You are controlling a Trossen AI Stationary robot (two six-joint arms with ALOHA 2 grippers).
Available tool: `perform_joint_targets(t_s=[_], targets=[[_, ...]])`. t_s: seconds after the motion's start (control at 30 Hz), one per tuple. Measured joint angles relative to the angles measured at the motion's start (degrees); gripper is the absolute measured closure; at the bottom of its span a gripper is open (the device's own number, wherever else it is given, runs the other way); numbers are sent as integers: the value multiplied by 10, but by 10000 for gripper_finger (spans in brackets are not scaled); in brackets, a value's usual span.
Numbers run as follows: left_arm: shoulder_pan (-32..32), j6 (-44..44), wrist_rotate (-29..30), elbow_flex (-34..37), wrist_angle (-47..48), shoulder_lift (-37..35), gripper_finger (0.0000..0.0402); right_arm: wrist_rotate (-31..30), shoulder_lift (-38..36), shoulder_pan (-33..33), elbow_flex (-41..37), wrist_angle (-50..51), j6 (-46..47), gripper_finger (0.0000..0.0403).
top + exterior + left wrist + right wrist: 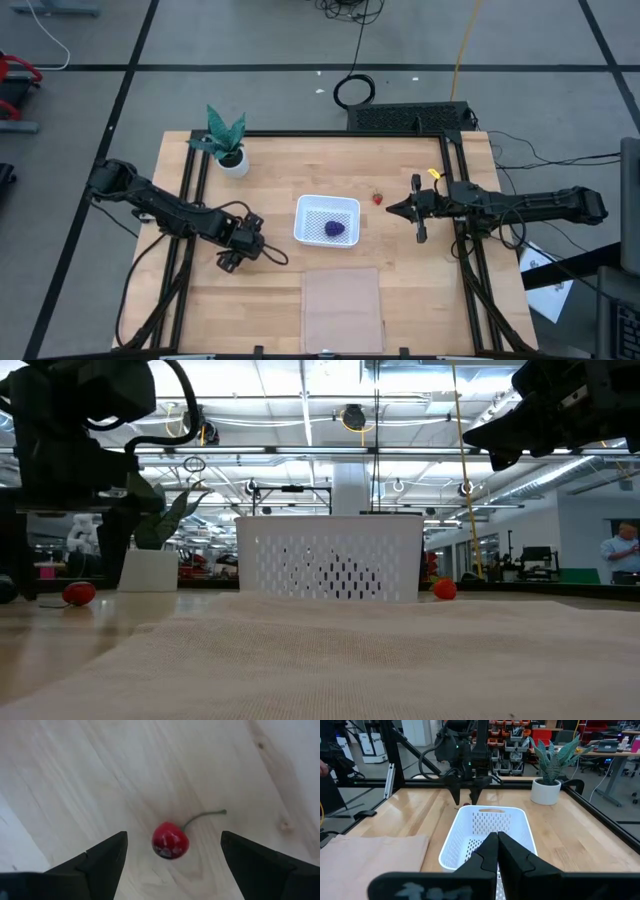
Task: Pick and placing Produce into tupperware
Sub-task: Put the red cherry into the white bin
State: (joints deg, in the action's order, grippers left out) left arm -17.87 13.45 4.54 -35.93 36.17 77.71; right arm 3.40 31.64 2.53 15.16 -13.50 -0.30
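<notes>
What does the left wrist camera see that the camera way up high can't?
Only the left wrist view shows the cherry with its green stem, lying between the open left tool fingers. Only the high view shows the white tupperware holding a purple fruit, the potted plant and the right tool, shut. Both show the wooden table.

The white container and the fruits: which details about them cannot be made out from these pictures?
- High view: the cherry is hidden under the open left tool.
- Low view: the white container wall hides its contents.
- Right wrist view: the shut right tool covers part of the container's inside.
</notes>
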Motion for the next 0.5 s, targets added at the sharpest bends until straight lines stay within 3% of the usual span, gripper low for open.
perform_joint_targets(t_s=[0.5], targets=[[48, -8, -16, 1, -4, 0, 76, 0, 0, 0, 0, 0, 0, 403]])
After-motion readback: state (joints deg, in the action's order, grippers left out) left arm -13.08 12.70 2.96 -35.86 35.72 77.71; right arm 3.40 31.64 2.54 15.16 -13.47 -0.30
